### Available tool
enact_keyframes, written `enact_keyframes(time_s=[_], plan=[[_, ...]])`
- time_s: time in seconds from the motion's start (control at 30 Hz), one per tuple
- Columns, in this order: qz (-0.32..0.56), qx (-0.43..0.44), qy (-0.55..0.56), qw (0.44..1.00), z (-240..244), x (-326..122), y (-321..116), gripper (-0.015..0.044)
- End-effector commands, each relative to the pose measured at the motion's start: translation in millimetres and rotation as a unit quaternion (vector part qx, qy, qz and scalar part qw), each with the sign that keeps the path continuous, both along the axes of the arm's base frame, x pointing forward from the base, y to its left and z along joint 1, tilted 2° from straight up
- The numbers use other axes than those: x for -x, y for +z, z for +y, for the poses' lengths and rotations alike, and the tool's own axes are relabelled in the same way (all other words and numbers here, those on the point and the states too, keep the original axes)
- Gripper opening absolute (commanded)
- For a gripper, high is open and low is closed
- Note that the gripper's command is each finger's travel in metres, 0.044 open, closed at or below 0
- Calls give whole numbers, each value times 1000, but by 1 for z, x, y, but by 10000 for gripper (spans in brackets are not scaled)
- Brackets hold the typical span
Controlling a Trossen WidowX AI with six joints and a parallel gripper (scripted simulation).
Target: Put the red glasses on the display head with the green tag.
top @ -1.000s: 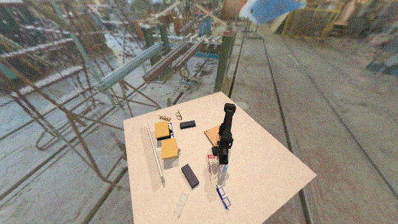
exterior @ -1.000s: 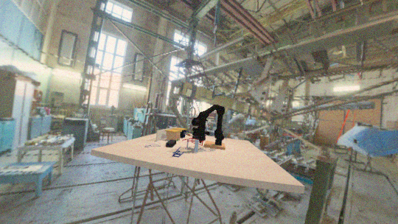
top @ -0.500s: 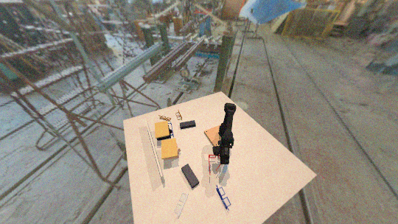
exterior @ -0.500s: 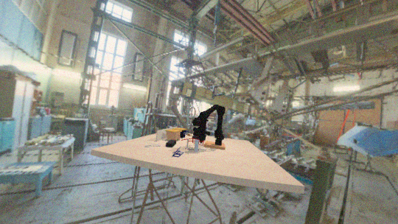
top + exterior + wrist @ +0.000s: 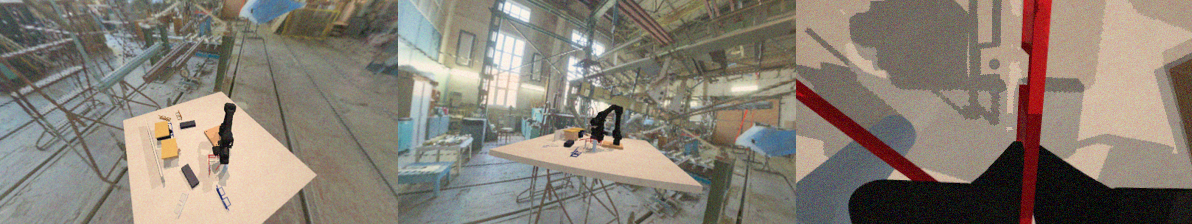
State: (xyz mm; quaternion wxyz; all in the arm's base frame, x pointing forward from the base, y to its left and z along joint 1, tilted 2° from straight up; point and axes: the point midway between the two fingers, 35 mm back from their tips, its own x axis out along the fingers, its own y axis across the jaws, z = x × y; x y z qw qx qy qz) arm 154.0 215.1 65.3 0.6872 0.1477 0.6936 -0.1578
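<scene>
1 pair of red glasses [image 5: 213,155] [image 5: 587,139] [image 5: 1039,60] is held in the narrowed fingers [image 5: 222,162] [image 5: 598,140], up off the worktop [image 5: 265,155] [image 5: 656,173] [image 5: 1128,100], around its middle and well in from the right corner of the top view. the step in hand looks like carrying and lining up, before seating. 1 pale blue-grey upright [image 5: 225,167] [image 5: 594,146] [image 5: 896,130] stands beneath or just beside the glasses, perhaps part of a display head; no green tag can be made out, so i cannot tell which head it is. next, the bridge would need to be squared to the nose and the 2 temples guided evenly behind the ears, before any opening of the fingers.

counted in the top view: 2 yellow blocks [image 5: 162,130] toward the left edge, beside 1 long pale strip [image 5: 155,151]; 2 dark cases [image 5: 189,176], 1 nearer the upper left edge, 1 nearer the middle; 2 brown glasses [image 5: 178,115] by that upper left edge; 2 blue glasses, 1 pair [image 5: 222,199] [image 5: 575,152] toward the bottom edge, 1 partly behind a block; 1 pale pair [image 5: 181,204], also low; 1 wooden board [image 5: 211,134] [image 5: 619,147] by the arm.
</scene>
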Motion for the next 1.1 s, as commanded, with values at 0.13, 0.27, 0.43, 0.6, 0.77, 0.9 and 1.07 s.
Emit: enact_keyframes(time_s=[0.13, 0.27, 0.43, 0.6, 0.77, 0.9, 1.07], plan=[[1, -3, 2, 1000, 0, -2, 0, 0], [1, -3, 2, 1000, -1, -5, 0, 0], [1, -3, 2, 1000, -1, -7, 8, 0], [1, -3, 2, 1000, -1, -10, 32, 0], [1, -2, 2, 1000, -3, -11, 57, 0], [1, -2, -1, 1000, -4, -12, 60, 0], [0, -2, -44, 999, 0, -16, 61, 0]])
